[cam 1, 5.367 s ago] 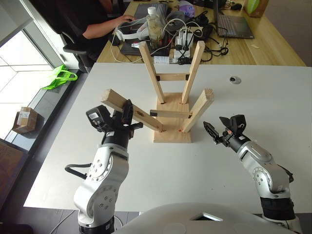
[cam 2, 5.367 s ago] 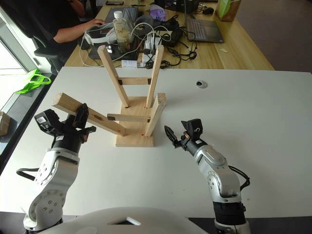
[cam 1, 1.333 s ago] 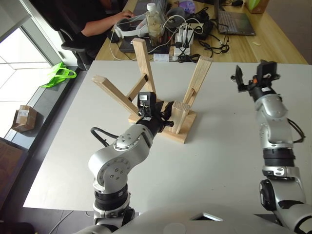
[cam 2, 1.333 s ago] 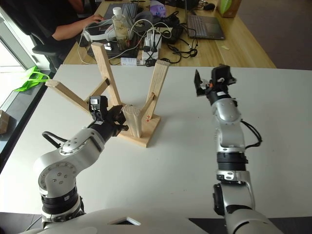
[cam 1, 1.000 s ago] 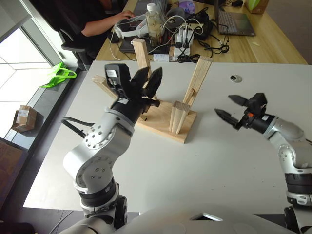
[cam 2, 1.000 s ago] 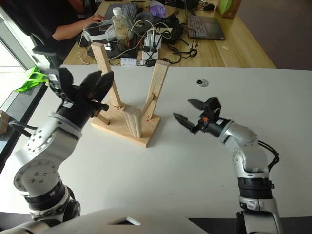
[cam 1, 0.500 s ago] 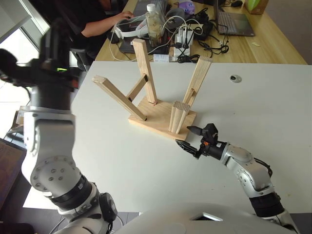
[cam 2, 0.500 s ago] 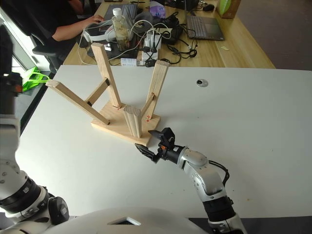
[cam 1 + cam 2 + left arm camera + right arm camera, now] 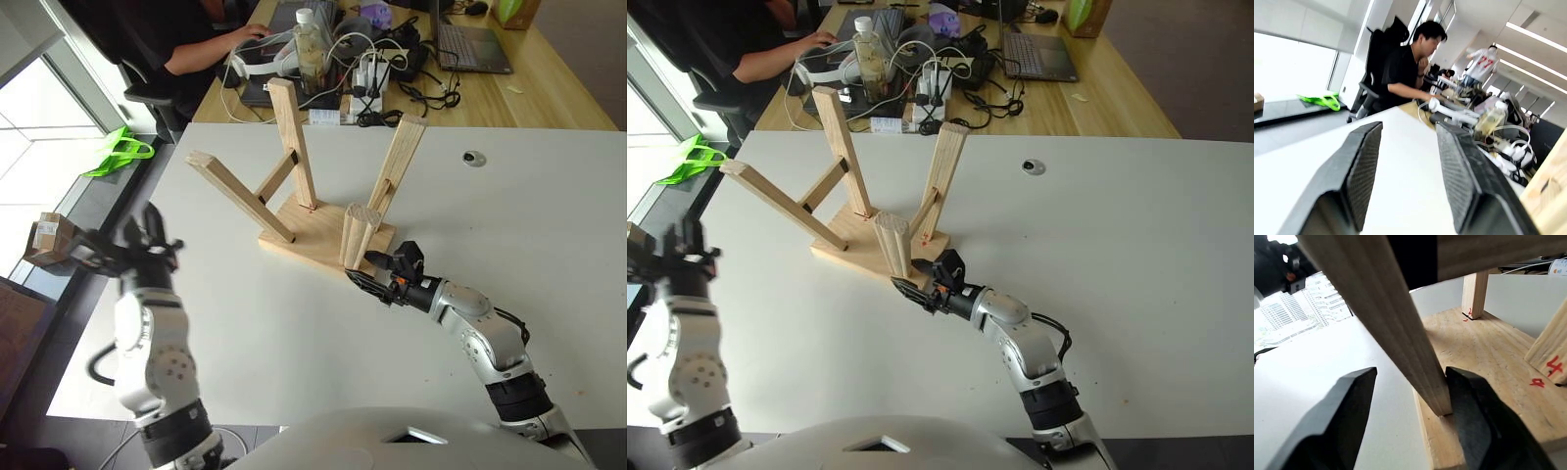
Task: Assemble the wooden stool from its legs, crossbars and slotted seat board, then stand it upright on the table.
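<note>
Item: wooden stool [image 9: 323, 211], assembled, resting upside down near the middle of the white surface [image 9: 294, 357]. The seat board [image 9: 313, 245] lies flat on the surface, and the four legs [image 9: 292, 147] rise from it and splay outward. One leans far to the robot's left, two stand toward the back, and the near leg [image 9: 355, 233] stands at the front edge. Dark-ended crossbars [image 9: 275, 176] join the legs in pairs. Red hand marks sit on the board beside the leg sockets. Right claw [image 9: 364, 270]: low at the board's front edge, open, with its fingers [image 9: 1354, 411] on either side of the near leg's base. One finger is just beside the wood, and there is a clear gap on the other side. Whether either finger touches the wood cannot be told. Left claw [image 9: 1410, 128]: open and holding nothing, raised over the surface's left edge, well apart from the stool. Other contents: a small round cap [image 9: 474, 157] set into the surface toward the far right. Behind it is a second, wooden surface [image 9: 549, 98] carrying a bottle [image 9: 311, 49], a tangle of cables [image 9: 377, 69] and a laptop [image 9: 472, 44]. A green bag [image 9: 118, 155] and a cardboard box [image 9: 49, 240] lie on the low window ledge to the left.
</note>
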Tool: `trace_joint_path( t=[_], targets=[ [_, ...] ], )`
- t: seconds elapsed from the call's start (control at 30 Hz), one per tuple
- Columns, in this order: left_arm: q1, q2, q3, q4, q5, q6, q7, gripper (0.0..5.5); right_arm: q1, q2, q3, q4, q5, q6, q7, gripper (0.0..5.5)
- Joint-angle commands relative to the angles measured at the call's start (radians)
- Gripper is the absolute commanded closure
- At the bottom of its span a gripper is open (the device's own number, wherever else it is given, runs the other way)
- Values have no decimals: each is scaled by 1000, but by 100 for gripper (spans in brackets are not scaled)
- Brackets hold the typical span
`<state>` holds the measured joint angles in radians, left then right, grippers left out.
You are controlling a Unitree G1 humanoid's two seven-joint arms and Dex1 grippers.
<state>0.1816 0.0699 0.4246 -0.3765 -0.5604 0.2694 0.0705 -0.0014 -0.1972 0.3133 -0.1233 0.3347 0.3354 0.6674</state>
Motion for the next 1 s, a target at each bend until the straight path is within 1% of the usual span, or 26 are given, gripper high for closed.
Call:
trace_joint_path(
  t=[0.03, 0.17, 0.23, 0.33, 0.47, 0.63, 0.7, 0.8, 0.9, 1.0],
  targets=[
    [104, -48, -131, 63, 116, -47, -49, 347, -20, 24, 11, 22, -7, -14, 3, 342],
    [125, -77, -197, 73, 164, -69, -66, 347, -27, 52, -14, 32, 23, 24, -16, 408],
    [117, -78, -205, 74, 171, -71, -70, 347, -38, 74, -42, 38, 47, 68, -43, 413],
    [102, -71, -206, 67, 175, -65, -70, 347, -52, 123, -114, 20, 136, 189, -106, 413],
    [82, -64, -193, 66, 174, -57, -71, 347, -86, 208, -261, -3, 304, 385, -251, 416],
    [66, -63, -187, 72, 177, -57, -72, 347, -144, 321, -479, 35, 504, 555, -511, 419],
    [62, -63, -186, 72, 178, -57, -72, 347, -161, 354, -543, 55, 582, 584, -610, 419],
    [63, -65, -182, 69, 180, -56, -72, 347, -182, 388, -608, 91, 685, 587, -748, 421],
    [63, -65, -180, 70, 181, -56, -71, 347, -185, 400, -652, 144, 730, 566, -852, 432],
    [66, -69, -177, 66, 182, -56, -67, 347, -194, 417, -687, 182, 780, 537, -945, 455]
  ],
)
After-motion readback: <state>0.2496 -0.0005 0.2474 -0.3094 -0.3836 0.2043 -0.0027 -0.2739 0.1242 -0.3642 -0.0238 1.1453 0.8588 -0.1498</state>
